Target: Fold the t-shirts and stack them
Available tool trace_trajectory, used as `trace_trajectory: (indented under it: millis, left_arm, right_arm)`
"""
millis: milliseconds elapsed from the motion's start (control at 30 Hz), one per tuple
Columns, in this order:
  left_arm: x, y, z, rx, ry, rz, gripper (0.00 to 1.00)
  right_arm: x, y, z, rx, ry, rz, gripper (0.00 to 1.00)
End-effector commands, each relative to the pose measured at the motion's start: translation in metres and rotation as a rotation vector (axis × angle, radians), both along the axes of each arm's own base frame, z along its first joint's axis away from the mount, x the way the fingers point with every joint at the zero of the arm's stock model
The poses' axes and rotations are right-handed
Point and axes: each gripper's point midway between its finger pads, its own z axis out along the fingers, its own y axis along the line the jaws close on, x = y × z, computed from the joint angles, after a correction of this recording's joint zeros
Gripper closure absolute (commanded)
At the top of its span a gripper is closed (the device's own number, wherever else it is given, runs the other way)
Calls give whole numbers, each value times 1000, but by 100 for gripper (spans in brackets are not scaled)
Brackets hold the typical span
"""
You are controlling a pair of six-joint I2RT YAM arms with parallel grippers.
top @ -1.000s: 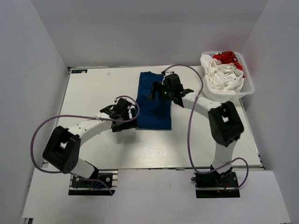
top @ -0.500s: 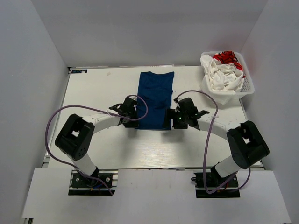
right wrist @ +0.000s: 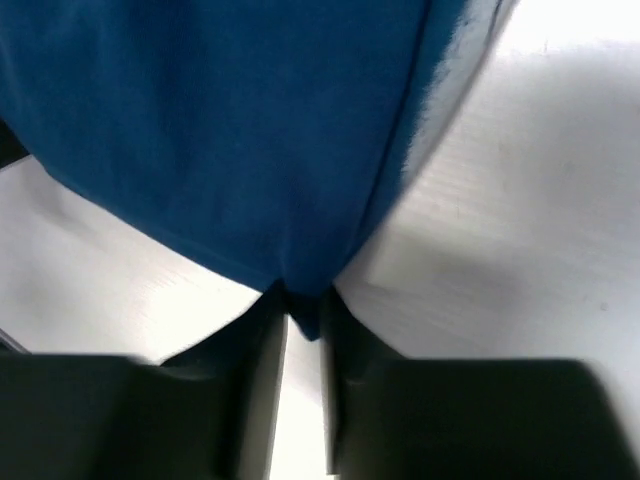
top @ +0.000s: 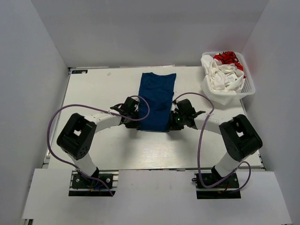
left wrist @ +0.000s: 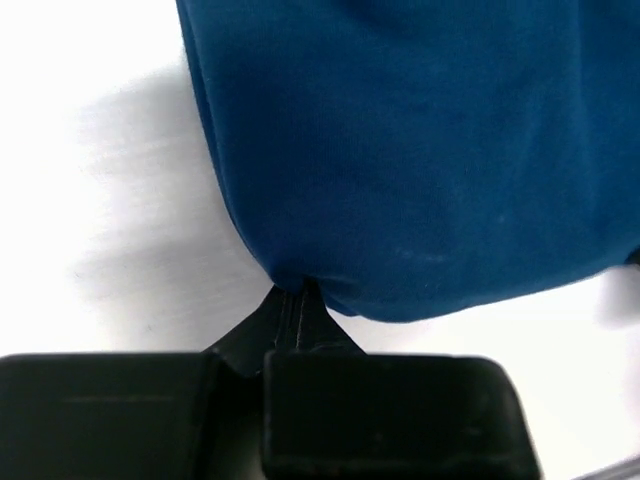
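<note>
The blue t-shirt [top: 157,101] lies as a long narrow strip in the middle of the table. My left gripper [top: 138,124] is shut on its near left corner; the left wrist view shows the black fingers [left wrist: 283,318] pressed together on the blue cloth [left wrist: 420,150], my left gripper [left wrist: 297,297] low on the table. My right gripper [top: 170,125] is at the near right corner, with a tip of blue cloth [right wrist: 220,130] pinched between the narrowly parted fingers of my right gripper [right wrist: 303,305]. The white t-shirt with red print [top: 224,75] lies crumpled in the basket.
The white mesh basket [top: 251,90] stands at the table's back right corner. White table surface [top: 93,93] lies to the left of the blue shirt and along the near edge. Purple cables loop over both arms.
The right arm swung from the shirt's far end down to its near right corner and its jaws closed in. The left gripper moved onto the near left corner and shut on it.
</note>
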Motion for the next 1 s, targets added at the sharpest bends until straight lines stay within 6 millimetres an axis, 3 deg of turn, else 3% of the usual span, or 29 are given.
trace_trajectory:
  millis: [0, 33, 67, 133, 200, 267, 333, 433, 500, 567, 767, 833, 867, 900, 967]
  left_arm:
    - [-21, -3, 9, -21, 60, -38, 100]
    - [-25, -3, 19, -36, 54, -44, 100]
    - [-34, 3, 23, -19, 80, -43, 100]
    - [-60, 2, 27, -49, 119, -77, 100]
    - [-72, -7, 58, -153, 76, -117, 100]
    - [-80, -14, 79, -215, 43, -154, 100]
    - [-79, -20, 115, -278, -22, -188, 100]
    - [-74, -27, 149, -313, -105, -224, 100]
    - [-63, -34, 167, -338, -173, -246, 100]
    - [-51, -39, 170, -328, -197, -243, 100]
    - [13, -45, 199, -289, -342, -135, 100]
    - [27, -47, 193, -273, -341, -115, 100]
    - [34, -52, 201, -286, -363, -115, 100]
    - [39, -55, 193, -271, -350, -122, 100]
    - [57, -52, 200, -253, -365, -86, 100]
  right_arm:
    - [-14, -2, 9, 1, 29, 13, 79]
    - [-23, -4, 19, 9, 34, 27, 85]
    - [-31, -7, 32, 16, 28, 36, 98]
    - [-53, -15, 43, 22, 49, 66, 100]
    - [-61, -17, 67, 56, -4, 93, 100]
    - [-76, -19, 76, 68, 20, 134, 100]
    - [-84, -14, 100, 128, 7, 181, 100]
    - [-83, -10, 124, 179, -43, 196, 100]
    - [-77, -11, 135, 183, -91, 172, 100]
    - [-66, -14, 143, 178, -134, 119, 100]
    - [-26, -35, 157, 141, -234, -154, 100]
    - [-14, -39, 163, 154, -280, -210, 100]
    - [-6, -37, 174, 183, -318, -224, 100]
    - [-1, -40, 176, 173, -335, -247, 100]
    - [13, -46, 183, 137, -362, -284, 100]
